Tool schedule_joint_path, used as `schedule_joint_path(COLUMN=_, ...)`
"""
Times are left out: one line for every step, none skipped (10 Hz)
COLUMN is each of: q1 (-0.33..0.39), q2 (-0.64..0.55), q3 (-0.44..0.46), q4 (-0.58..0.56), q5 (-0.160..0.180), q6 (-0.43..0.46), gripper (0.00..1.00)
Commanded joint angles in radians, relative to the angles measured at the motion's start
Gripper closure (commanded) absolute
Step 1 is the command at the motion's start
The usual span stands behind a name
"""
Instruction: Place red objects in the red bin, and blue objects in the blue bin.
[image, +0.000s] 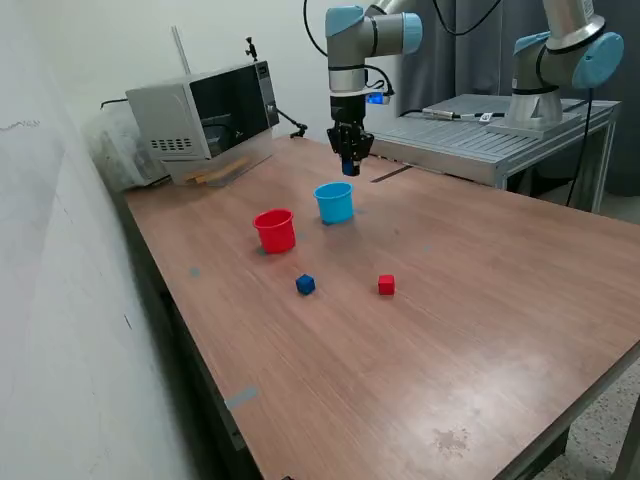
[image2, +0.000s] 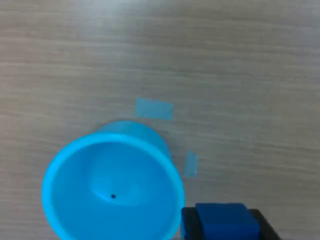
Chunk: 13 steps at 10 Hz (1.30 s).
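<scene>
My hand (image: 347, 165) is clamped on a small dark blue cube (image2: 226, 220), hovering just past the light blue plastic cup-shaped tub (image2: 112, 187), whose mouth lies at the lower left of the wrist view.

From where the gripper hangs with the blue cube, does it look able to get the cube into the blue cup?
Probably yes. The gripper, shut on a blue cube, hangs above and just beside the blue cup. The cup stands upright, its mouth open and empty, and nothing lies between them.
</scene>
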Motion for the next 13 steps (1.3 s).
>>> schedule_joint_path(q1=-0.02, q2=0.051, q3=-0.054, q4=0.002, q5=0.002, q6=-0.009, gripper=1.0)
schedule_joint_path(q1=-0.031, q2=0.057, q3=-0.063, q4=0.003, q5=0.002, q6=-0.006, gripper=1.0)
schedule_joint_path(q1=-0.036, q2=0.068, q3=-0.075, q4=0.003, q5=0.0, q6=-0.006, gripper=1.0)
schedule_joint_path(q1=-0.057, q2=0.077, q3=-0.083, q4=0.003, q5=0.0, q6=-0.003, gripper=1.0)
schedule_joint_path(q1=-0.069, q2=0.078, q3=-0.083, q4=0.003, q5=0.0, q6=-0.001, gripper=1.0)
schedule_joint_path(q1=-0.085, q2=0.085, q3=-0.089, q4=0.003, q5=-0.001, q6=0.0, gripper=1.0)
schedule_joint_path(q1=-0.106, q2=0.086, q3=-0.085, q4=0.003, q5=-0.001, q6=0.002, gripper=1.0)
schedule_joint_path(q1=-0.112, q2=0.086, q3=-0.083, q4=0.003, q5=-0.003, q6=0.002, gripper=1.0)
schedule_joint_path(q1=-0.117, q2=0.085, q3=-0.082, q4=0.003, q5=-0.006, q6=0.002, gripper=1.0)
schedule_joint_path(q1=-0.117, q2=0.08, q3=-0.082, q4=0.003, q5=-0.007, q6=0.002, gripper=1.0)
schedule_joint_path(q1=-0.105, q2=0.077, q3=-0.08, q4=0.003, q5=-0.009, q6=0.005, gripper=1.0)
schedule_joint_path(q1=-0.095, q2=0.075, q3=-0.078, q4=0.003, q5=-0.01, q6=0.006, gripper=1.0)
schedule_joint_path(q1=-0.077, q2=0.074, q3=-0.077, q4=0.003, q5=-0.021, q6=0.02, gripper=1.0)
